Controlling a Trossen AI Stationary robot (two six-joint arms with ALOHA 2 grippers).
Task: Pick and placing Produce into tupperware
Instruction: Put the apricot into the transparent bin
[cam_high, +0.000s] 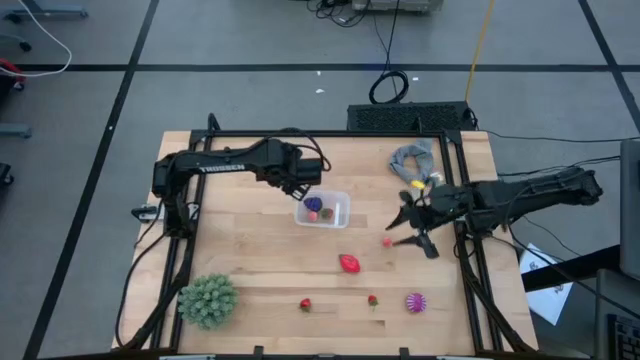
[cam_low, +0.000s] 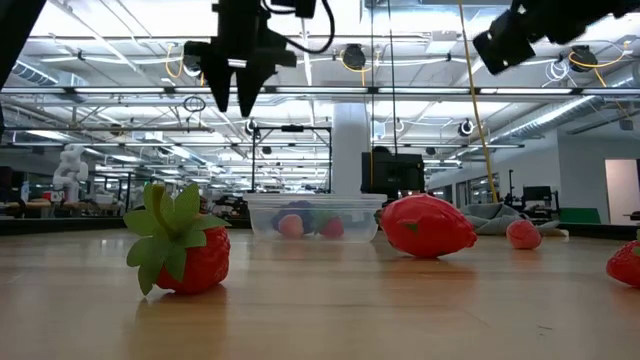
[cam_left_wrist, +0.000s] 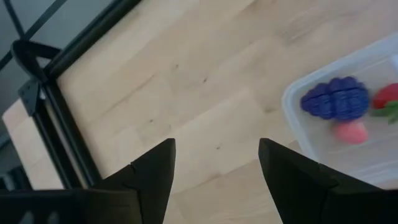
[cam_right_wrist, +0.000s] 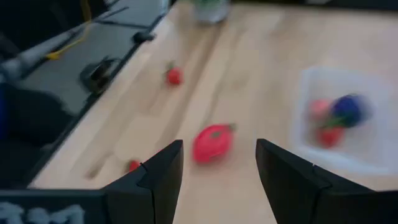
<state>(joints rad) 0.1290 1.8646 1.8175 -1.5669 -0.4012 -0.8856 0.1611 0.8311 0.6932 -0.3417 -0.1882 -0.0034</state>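
The tub (cam_high: 322, 209) is a small clear box with rounded corners, sitting near the middle of the worktop (cam_high: 250, 255), a little toward the far edge. Inside lie a purple fruit (cam_high: 314, 203), a pink one (cam_left_wrist: 351, 132) and a small red one (cam_high: 327, 213) with a green leaf; through the wall in the low view they blur together.

More produce lies loose on the wood: a large red fruit (cam_high: 349, 263) in front of the tub, a small pink piece (cam_high: 387, 241) to its right, two small strawberries (cam_high: 305, 304) (cam_high: 373, 299) near the front edge, and a magenta spiky ball (cam_high: 415, 301) beside them.

The left hand (cam_high: 300, 186) hovers above the worktop just left of the tub, fingers part open and empty. The right hand (cam_high: 408, 225) hangs over the right side near the pink piece, also part open and empty.

A grey cloth (cam_high: 413, 158) lies at the far right corner, partly hidden by the right arm.
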